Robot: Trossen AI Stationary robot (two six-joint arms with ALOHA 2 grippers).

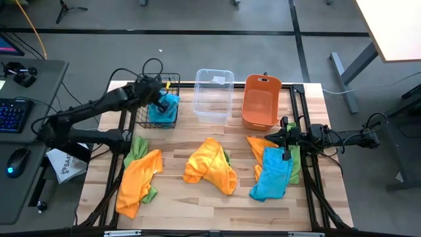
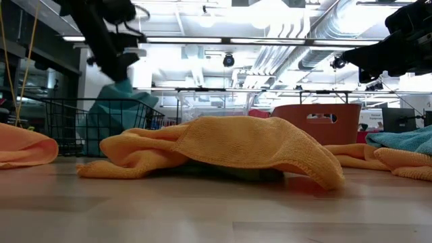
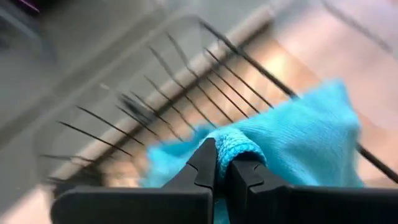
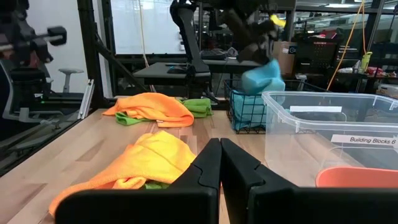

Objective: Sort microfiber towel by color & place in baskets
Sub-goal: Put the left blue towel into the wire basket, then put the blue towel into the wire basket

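Turquoise microfiber towel (image 3: 298, 134) hangs pinched in the left arm's closed fingers (image 3: 222, 167) directly above the black wire mesh basket (image 1: 158, 99), while the right fingers (image 4: 219, 163), shut and empty, wait over the counter (image 1: 177, 207).

In the left wrist view the black wire mesh basket (image 3: 186, 93) is smeared with motion blur, and the turquoise microfiber towel (image 3: 298, 143) runs under the dark fingers (image 3: 205, 165) so its pinched fold is partly hidden. In the low view a green cloth (image 2: 236, 173) is almost wholly covered by the orange microfiber towel (image 2: 229, 145). The picture's top edge cuts off both arms there.
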